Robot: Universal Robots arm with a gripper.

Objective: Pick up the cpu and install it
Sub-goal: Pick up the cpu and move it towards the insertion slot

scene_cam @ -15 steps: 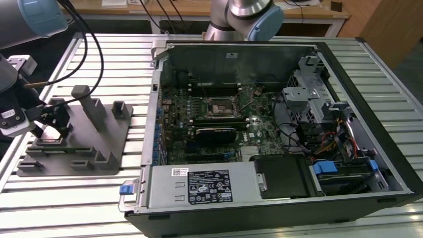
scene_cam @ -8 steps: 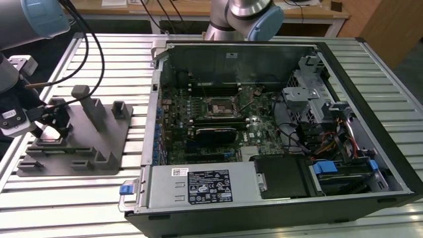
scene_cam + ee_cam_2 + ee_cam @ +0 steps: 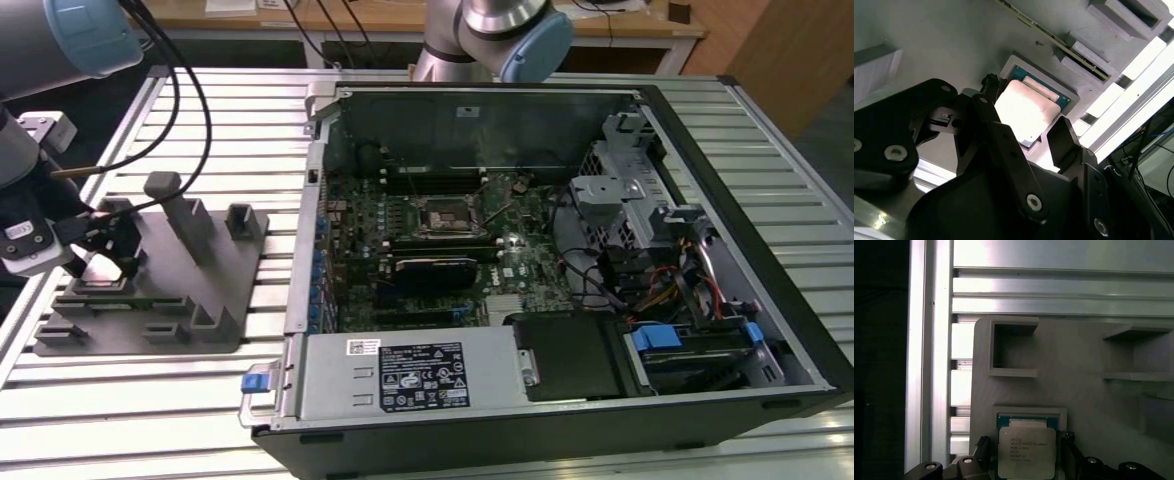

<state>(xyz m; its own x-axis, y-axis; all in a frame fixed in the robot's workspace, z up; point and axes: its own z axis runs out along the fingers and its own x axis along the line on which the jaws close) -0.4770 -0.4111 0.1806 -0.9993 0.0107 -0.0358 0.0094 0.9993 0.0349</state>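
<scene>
my pincer (image 3: 107,258) hangs at the exterior view's left, over the grey fixture (image 3: 200,310). in the first wrist view its spread fingers (image 3: 1069,450) flank the cpu (image 3: 1026,454), which lies flat in a fixture pocket.

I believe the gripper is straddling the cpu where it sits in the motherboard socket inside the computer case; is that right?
Not quite: the gripper straddles the cpu, but it sits in a recess of the grey fixture, not in the motherboard socket, as the first wrist view shows.
</scene>
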